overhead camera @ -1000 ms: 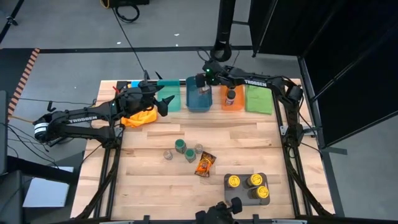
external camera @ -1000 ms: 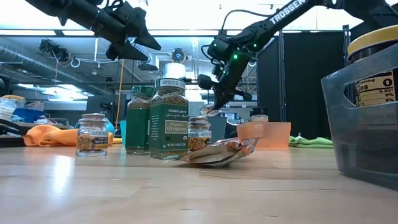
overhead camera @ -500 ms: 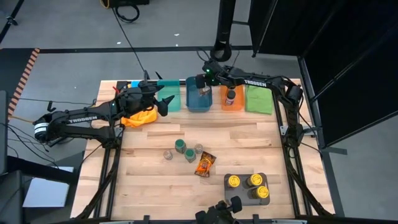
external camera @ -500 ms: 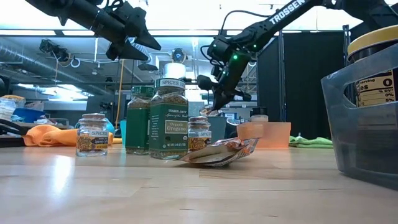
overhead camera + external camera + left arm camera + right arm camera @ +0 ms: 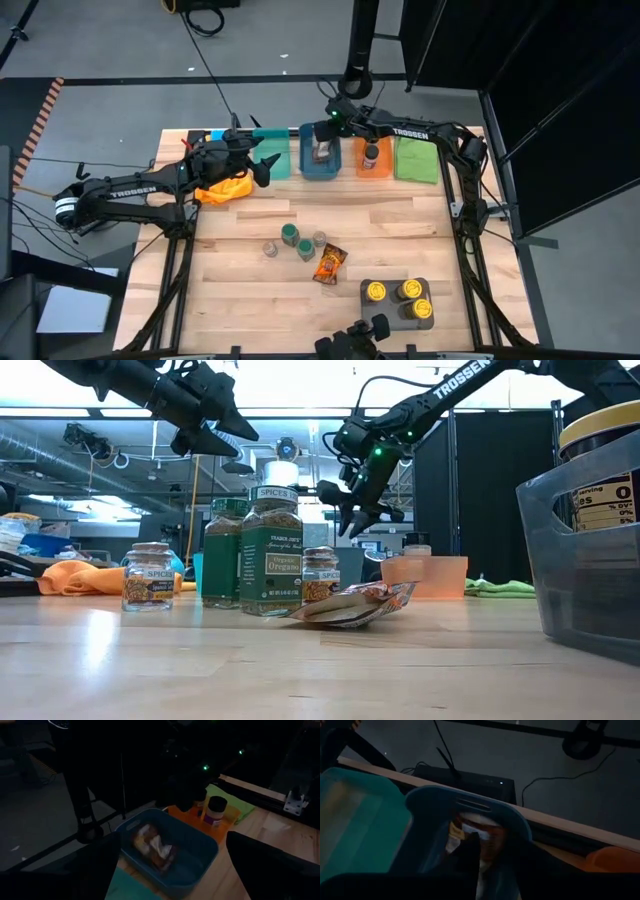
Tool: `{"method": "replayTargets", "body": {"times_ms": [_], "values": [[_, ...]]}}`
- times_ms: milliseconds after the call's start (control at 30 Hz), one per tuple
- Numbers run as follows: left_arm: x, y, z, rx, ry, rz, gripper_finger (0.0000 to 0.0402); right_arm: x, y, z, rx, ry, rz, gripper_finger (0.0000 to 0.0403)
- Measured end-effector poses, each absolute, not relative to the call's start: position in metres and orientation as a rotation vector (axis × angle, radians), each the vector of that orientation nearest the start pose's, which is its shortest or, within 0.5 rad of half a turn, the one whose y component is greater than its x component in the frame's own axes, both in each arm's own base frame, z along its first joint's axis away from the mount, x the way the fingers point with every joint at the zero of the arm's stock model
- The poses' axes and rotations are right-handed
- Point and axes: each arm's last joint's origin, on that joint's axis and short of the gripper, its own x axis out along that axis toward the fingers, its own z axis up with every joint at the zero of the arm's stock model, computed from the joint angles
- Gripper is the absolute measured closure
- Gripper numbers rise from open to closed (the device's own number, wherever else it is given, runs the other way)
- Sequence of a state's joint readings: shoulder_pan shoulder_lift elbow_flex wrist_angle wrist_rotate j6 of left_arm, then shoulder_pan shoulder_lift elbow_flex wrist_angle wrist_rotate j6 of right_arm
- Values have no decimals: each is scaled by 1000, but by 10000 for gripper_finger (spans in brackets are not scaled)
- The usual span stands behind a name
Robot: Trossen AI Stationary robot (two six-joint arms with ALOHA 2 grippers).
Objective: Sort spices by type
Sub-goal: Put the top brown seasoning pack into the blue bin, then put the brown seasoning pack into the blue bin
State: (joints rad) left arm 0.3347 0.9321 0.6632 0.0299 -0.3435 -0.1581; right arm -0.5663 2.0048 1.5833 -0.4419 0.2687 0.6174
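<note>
Right wrist view dimly shows, seemingly, a packet [image 5: 475, 837] in the blue bin [image 5: 470, 805].

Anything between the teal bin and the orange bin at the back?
The blue bin, with a foil packet lying inside it; the high view shows it.

The foil packet [image 5: 321, 152] that was pinched by the right gripper [image 5: 362, 518] a second ago is now released and is seen lying inside the blue bin [image 5: 305, 168]. In the low view the jaws, closed on the packet before, are now spread apart with nothing between them. The packet appears to rest crumpled on the bin floor, though the wrist views are dim.
</note>
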Motion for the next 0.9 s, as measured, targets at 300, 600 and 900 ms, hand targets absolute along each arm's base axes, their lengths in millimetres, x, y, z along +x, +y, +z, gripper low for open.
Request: {"method": "replayTargets", "body": {"times_ms": [300, 600, 900], "values": [[192, 77, 286, -150, 190, 693, 32, 371, -239, 278, 561, 542, -839, 286], [192, 77, 286, -150, 190, 693, 32, 376, -147, 336, 275, 685, -37, 283], [192, 77, 285, -152, 196, 693, 32, 374, -14, 318, -119, 1012, 345, 255]]}}
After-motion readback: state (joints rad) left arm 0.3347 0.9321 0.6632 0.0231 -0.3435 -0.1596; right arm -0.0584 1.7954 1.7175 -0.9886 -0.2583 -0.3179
